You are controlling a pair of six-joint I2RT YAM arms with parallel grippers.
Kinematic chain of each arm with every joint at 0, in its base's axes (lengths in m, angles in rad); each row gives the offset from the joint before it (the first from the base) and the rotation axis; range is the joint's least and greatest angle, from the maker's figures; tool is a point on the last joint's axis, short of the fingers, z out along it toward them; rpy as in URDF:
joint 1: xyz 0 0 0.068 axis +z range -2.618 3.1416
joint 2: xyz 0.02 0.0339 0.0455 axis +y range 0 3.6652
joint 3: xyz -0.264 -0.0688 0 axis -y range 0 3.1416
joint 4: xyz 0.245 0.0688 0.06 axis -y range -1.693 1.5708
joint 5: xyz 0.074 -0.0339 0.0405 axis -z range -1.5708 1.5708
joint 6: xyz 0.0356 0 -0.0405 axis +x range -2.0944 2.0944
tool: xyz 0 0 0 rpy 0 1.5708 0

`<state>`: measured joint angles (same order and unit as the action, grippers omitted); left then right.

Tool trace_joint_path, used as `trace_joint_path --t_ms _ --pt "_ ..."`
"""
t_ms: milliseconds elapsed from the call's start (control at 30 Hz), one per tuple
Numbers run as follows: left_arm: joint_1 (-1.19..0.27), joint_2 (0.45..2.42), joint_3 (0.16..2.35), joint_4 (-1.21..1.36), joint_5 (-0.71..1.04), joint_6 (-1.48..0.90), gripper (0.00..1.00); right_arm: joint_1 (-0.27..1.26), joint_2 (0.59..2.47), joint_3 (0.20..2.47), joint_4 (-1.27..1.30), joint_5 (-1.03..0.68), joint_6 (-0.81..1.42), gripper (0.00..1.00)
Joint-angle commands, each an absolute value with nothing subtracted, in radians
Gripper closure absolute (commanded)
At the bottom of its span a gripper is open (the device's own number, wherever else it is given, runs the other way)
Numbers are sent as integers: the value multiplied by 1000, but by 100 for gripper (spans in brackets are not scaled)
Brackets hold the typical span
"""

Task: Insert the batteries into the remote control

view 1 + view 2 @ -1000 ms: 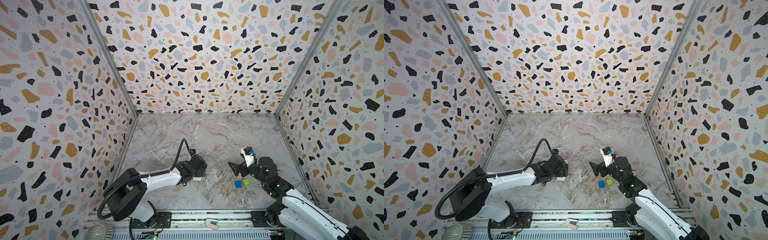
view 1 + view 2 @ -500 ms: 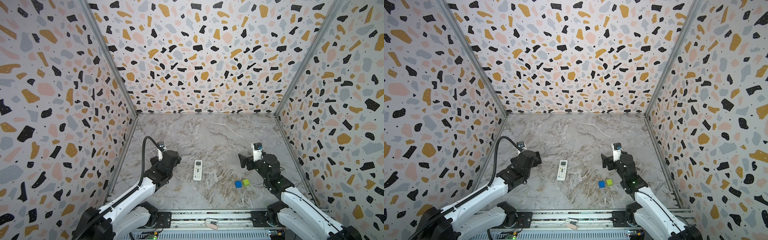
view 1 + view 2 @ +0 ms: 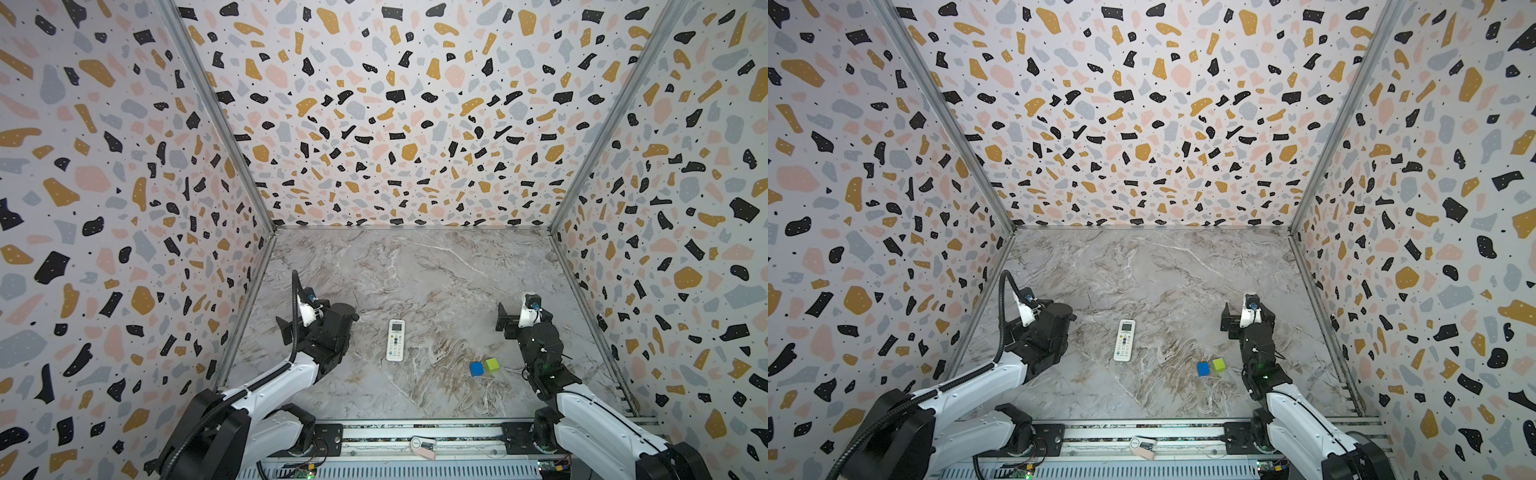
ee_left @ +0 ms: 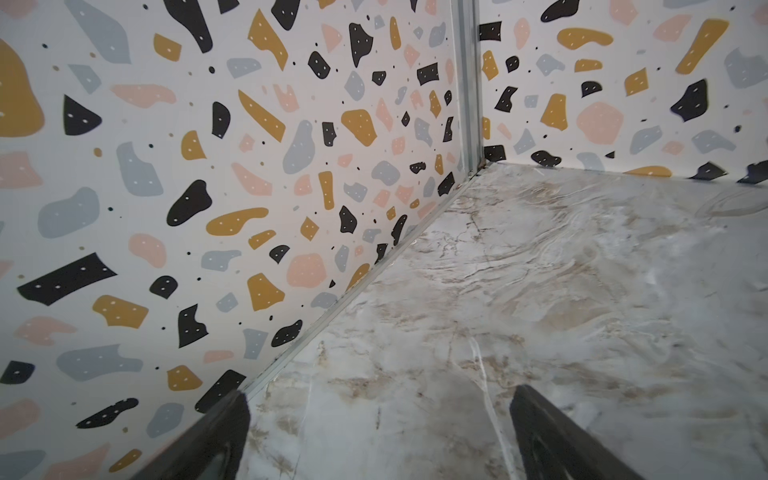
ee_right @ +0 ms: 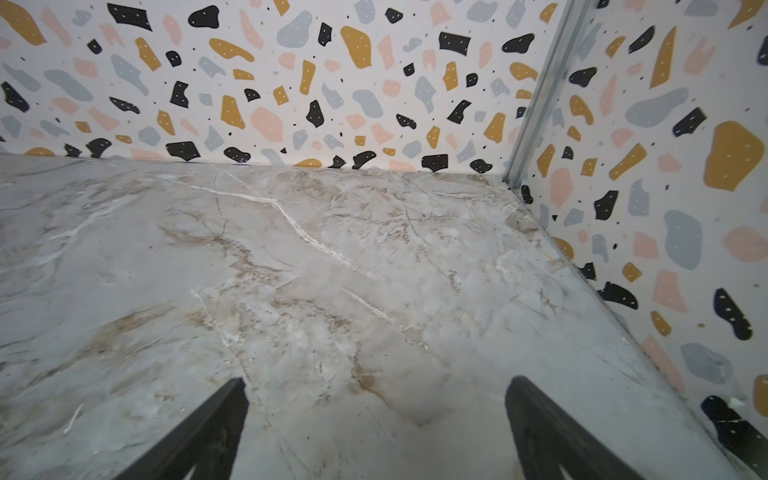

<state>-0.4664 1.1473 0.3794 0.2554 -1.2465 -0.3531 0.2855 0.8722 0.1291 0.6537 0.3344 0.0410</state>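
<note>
Tabletop point(image 3: 415, 270): remote point(image 3: 395, 340), blue cube point(image 3: 476, 368), green cube point(image 3: 491, 365)

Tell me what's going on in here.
Nothing is being handled right now. The left tool and right tool are both open and empty, each off to its own side of the table. The remote lies buttons up in the middle, untouched. A blue cube and green cube sit together to its right in both top views. No batteries are in view.
</note>
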Motion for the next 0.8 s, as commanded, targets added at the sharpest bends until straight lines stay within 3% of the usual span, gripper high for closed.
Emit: trace_joint_path --t_ms 0,200,433,667,767 --pt "-448 1161 318 630 -1240 -163 1 236 927 94 853 302 -13 1" --pt "-375 1168 200 938 -1086 -107 1 186 1146 108 1046 272 -45 1" --pt "-342 1203 112 1141 -962 -39 1 170 1268 125 1201 232 -59 1" --pt "-322 1249 97 1232 -882 6 0 106 1459 118 1398 142 -7 1" --pt "-322 1304 114 1256 -861 29 1 106 1478 163 1338 110 -20 1"
